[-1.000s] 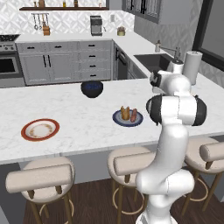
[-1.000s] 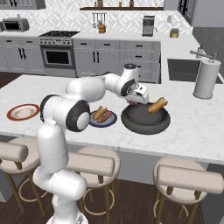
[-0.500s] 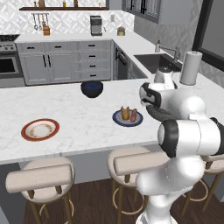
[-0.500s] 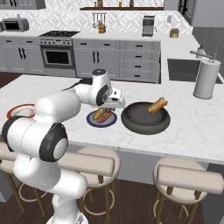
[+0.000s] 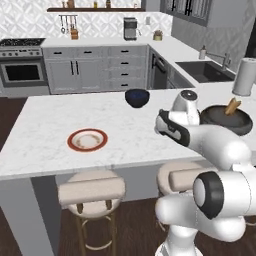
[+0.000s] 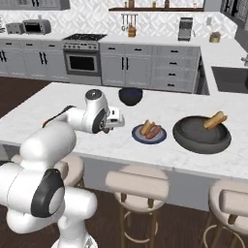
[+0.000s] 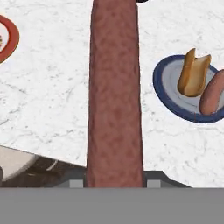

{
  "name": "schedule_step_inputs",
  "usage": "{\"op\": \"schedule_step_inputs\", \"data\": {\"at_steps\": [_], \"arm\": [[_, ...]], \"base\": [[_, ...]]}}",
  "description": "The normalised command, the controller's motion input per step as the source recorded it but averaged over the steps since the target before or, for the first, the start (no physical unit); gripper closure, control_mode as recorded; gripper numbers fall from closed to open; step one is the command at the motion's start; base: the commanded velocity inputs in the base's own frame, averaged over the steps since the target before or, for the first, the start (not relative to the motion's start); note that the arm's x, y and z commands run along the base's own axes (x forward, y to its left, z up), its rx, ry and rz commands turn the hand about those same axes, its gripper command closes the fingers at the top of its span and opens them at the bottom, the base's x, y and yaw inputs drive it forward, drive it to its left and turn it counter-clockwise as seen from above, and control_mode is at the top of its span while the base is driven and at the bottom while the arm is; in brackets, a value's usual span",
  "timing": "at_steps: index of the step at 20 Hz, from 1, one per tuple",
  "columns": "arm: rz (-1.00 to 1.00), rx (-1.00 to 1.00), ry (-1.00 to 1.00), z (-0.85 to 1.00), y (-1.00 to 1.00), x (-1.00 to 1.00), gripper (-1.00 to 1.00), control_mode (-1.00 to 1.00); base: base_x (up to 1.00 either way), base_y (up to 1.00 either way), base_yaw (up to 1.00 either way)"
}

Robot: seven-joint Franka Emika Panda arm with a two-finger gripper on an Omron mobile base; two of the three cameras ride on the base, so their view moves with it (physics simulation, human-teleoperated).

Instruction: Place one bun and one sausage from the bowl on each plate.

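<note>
A long reddish-brown sausage (image 7: 114,92), mottled and cylindrical, stands lengthwise up the middle of the hand view, pinched at its lower end by the hand (image 6: 115,119), whose fingers are pressed in on it above the white marbled bench (image 5: 45,130). To its right in that view lies the dark blue plate (image 7: 175,98), flat and round with a grey centre, bearing one tan bun (image 7: 194,72) and a second sausage (image 7: 211,92) side by side. At the upper left edge shows the rim of the orange-red plate (image 7: 9,38), cream at its centre, well apart from the blue one. In the right base view the wide, shallow dark grey bowl (image 6: 202,134) sits just beside the blue plate, with a bun (image 6: 214,120) leaning on its far rim. A smaller, deeper dark blue-black bowl (image 6: 131,96) stands farther back on the bench. In the left base view a white cylindrical paper-towel roll (image 5: 244,76) stands behind the grey bowl. Padded round stools (image 5: 91,190) line the near edge of the bench. No writing is legible.
</note>
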Motion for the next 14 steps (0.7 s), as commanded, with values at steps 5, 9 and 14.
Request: {"op": "schedule_step_inputs", "data": {"at_steps": [5, 9, 14], "arm": [[0.00, 0.00, 0.00, 0.00, 0.00, 0.00, 1.00, 1.00], [-0.04, 0.00, 0.00, -0.01, 0.14, 0.24, 1.00, -1.00], [-0.10, 0.02, 0.18, -0.50, 0.27, 0.81, 1.00, -1.00]], "base": [[0.33, 1.00, -0.01], [0.65, 0.72, -0.11], [0.00, 0.00, 0.00]]}}
